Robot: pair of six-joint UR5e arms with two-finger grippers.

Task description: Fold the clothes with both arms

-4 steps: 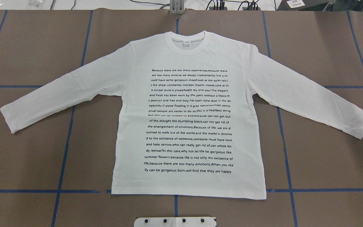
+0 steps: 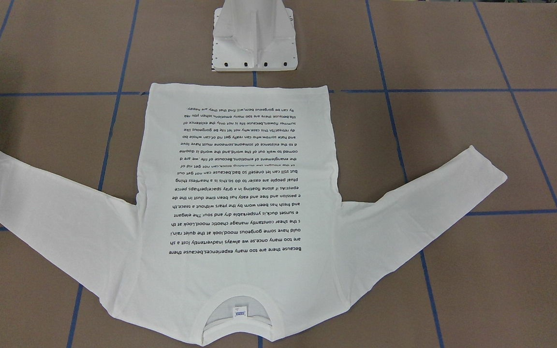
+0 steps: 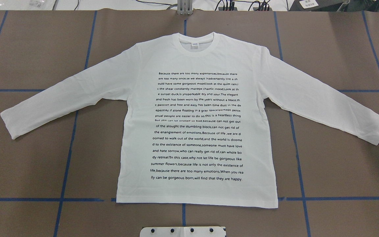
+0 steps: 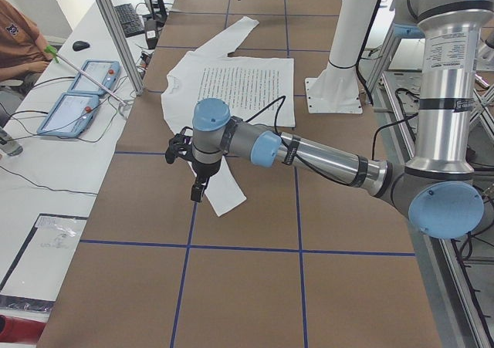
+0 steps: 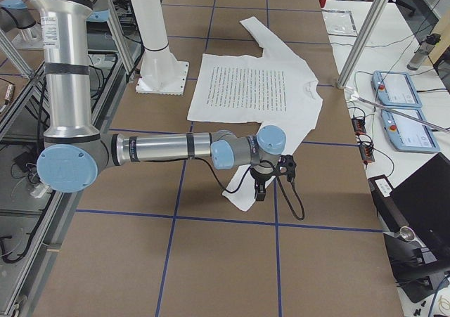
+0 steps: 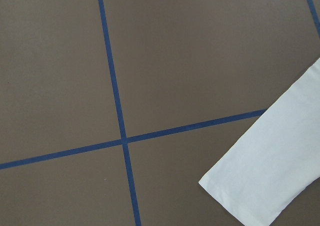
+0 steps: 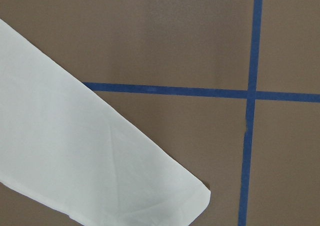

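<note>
The white long-sleeved T-shirt (image 3: 196, 125) lies flat on the brown table, text side up, collar (image 3: 196, 44) at the far side and both sleeves spread out. In the exterior left view my left gripper (image 4: 198, 192) hangs high above the table by the cuff of the near sleeve (image 4: 222, 194). The exterior right view has my right gripper (image 5: 260, 190) hovering over the other sleeve's cuff (image 5: 242, 190). I cannot tell whether either gripper is open or shut. Each wrist view holds a sleeve end, the left one (image 6: 265, 186) and the right one (image 7: 75, 161), with no fingers in sight.
Blue tape lines (image 3: 298, 158) grid the brown table. The white pedestal base (image 2: 254, 38) stands at the hem side of the shirt. Control tablets (image 4: 77, 105) and cables lie on the side bench, where a person (image 4: 19, 43) sits.
The shirt has not moved. A small dark part has edged in at the right border of the overhead view.
</note>
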